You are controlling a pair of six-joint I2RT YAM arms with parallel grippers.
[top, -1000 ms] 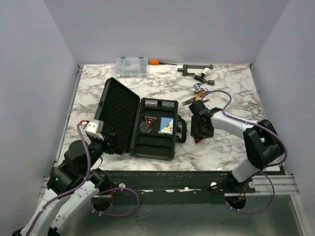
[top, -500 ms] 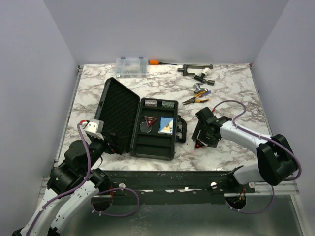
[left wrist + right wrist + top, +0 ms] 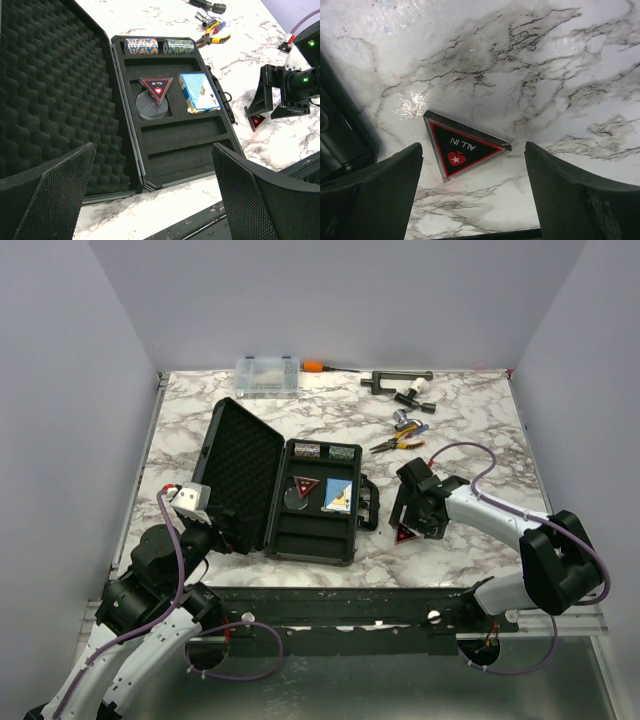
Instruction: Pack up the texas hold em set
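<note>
Status: packing is part done, and the case is open.

My left pincer [image 3: 152, 165] is spread wide and holds nothing. It hangs at the near edge of the black briefcase [image 3: 310, 546]. The foam-lined lid [image 3: 243, 470] is laid fully back to the left.

Contents of the moulded tray, left to right:
- Two rows of speckled poker chips [image 3: 159, 47] sit in the far slots.
- A red-black triangle [image 3: 155, 89] lies partly over the clear disc [image 3: 148, 108] in the middle pocket.
- The blue-faced card deck [image 3: 200, 92] sits in the pocket beside them.
- The two long near slots [image 3: 182, 149] are bare.

One piece of the set is outstanding. The "ALL IN" triangle [image 3: 465, 149] lies flat on the table [image 3: 470, 430], just right of the briefcase handle and apart from it.

My right pincer [image 3: 471, 167] is released. Its fingers [image 3: 370, 195] stand either side of that triangle without gripping it.

In my judgement three steps remain:
- grasp this triangle;
- carry it left into the tray;
- swing the lid over and shut the case.

The flat triangle looks awkward to lift off the table.
</note>
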